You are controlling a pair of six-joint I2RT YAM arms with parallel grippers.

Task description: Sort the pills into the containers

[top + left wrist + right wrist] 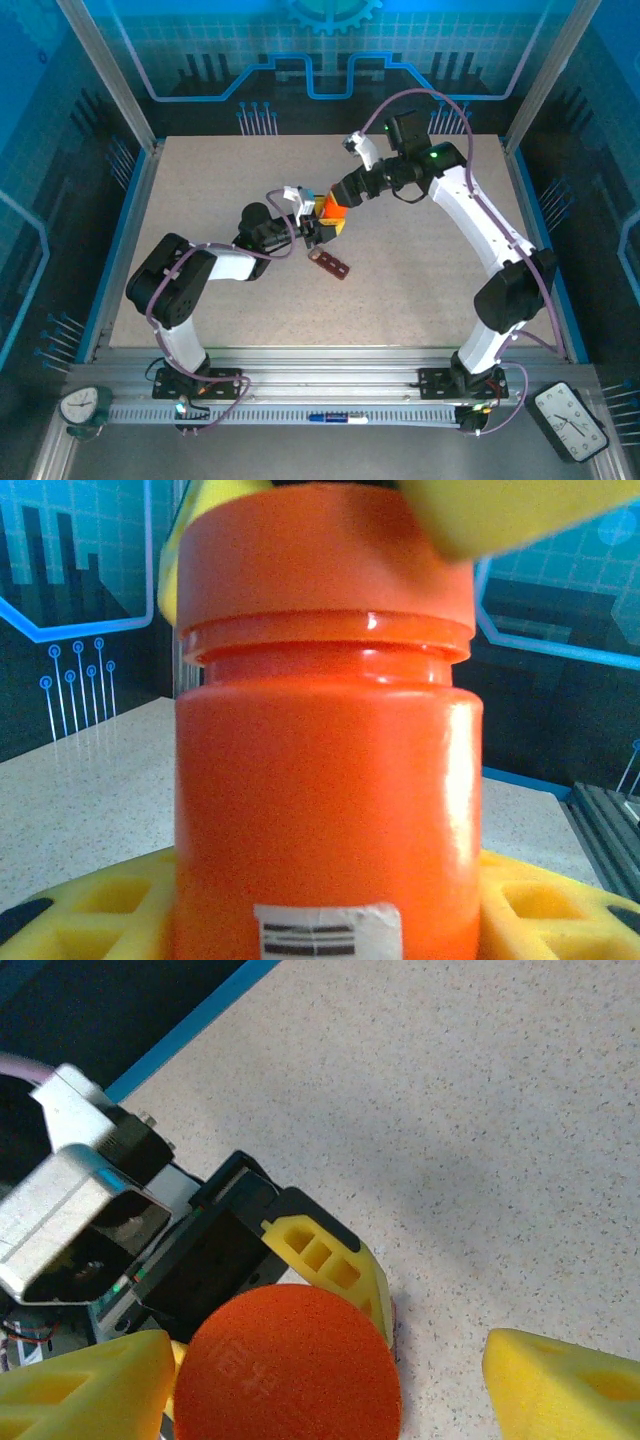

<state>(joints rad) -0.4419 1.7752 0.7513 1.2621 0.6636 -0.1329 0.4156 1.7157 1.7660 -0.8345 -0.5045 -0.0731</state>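
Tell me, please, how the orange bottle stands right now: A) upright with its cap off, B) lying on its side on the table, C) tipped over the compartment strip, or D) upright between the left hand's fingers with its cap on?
D: the orange bottle stands upright between the yellow fingers of the left hand, and its cap sits on the neck.
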